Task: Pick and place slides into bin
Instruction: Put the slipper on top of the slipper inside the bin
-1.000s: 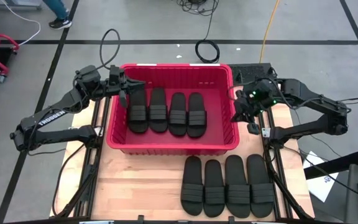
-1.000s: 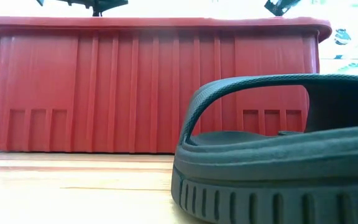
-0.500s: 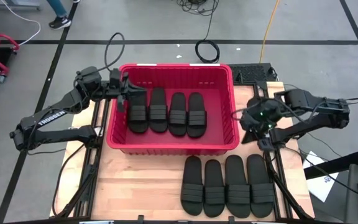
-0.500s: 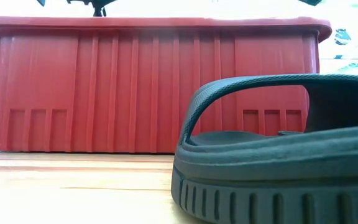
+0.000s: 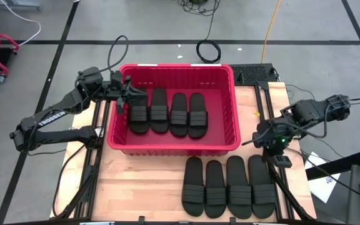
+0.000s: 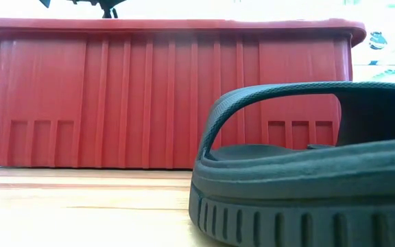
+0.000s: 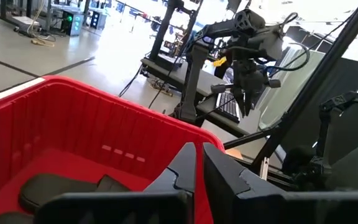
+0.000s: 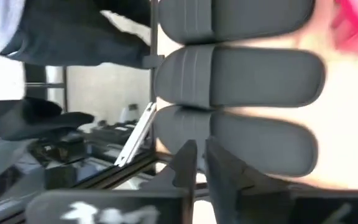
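The bench (image 5: 142, 178) is a pale wooden top. The red bin (image 5: 174, 145) stands directly on it toward the far edge, filling most of the width. Four black slides (image 5: 228, 185) lie side by side on the bare wood along the near edge, toward the near right corner.

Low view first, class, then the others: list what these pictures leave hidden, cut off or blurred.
- Low view: the bin wall hides everything inside it; the nearest slide is cut off by the right and bottom edges and hides the other slides on the table.
- Right wrist view: the slides are motion-blurred.
- High view: the right gripper is too small to show whether its fingers are parted.
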Controlling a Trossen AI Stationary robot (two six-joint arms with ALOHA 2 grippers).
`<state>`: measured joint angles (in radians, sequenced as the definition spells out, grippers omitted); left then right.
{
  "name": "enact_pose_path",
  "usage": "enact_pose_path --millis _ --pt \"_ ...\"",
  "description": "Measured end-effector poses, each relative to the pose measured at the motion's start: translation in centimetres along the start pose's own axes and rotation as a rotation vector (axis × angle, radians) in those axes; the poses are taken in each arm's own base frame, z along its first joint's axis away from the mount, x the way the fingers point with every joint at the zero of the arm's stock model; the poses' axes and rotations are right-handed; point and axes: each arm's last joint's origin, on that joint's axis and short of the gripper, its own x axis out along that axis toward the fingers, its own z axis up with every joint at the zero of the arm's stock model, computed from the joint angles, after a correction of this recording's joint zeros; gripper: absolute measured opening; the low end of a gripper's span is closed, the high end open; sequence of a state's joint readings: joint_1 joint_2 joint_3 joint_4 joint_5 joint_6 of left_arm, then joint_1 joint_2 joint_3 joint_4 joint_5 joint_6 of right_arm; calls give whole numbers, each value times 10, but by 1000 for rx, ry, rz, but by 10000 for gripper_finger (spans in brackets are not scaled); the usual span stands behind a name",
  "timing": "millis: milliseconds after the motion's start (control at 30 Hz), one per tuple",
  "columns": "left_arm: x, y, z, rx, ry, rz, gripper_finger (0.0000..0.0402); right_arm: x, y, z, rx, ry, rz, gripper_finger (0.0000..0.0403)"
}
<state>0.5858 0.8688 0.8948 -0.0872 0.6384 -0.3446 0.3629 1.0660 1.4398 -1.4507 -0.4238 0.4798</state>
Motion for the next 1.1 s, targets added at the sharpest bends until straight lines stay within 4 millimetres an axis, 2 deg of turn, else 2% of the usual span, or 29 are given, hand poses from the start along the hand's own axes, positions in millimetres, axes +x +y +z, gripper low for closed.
enact_pose_path --millis 133,400,567,800,1100 --pt "0 0 0 -5 0 0 24 14 -3 1 -38 25 -5 74" --pt "0 0 0 -16 -4 6 24 67 -23 -15 -11 222 9 185" --pt "0 0 0 -31 -6 9 24 93 -39 -25 -3 208 100 231" --pt "0 0 0 -32 -6 9 24 122 -62 -43 51 212 190 262" --pt "0 0 0 -26 -5 10 24 158 -76 -46 76 169 336 263"
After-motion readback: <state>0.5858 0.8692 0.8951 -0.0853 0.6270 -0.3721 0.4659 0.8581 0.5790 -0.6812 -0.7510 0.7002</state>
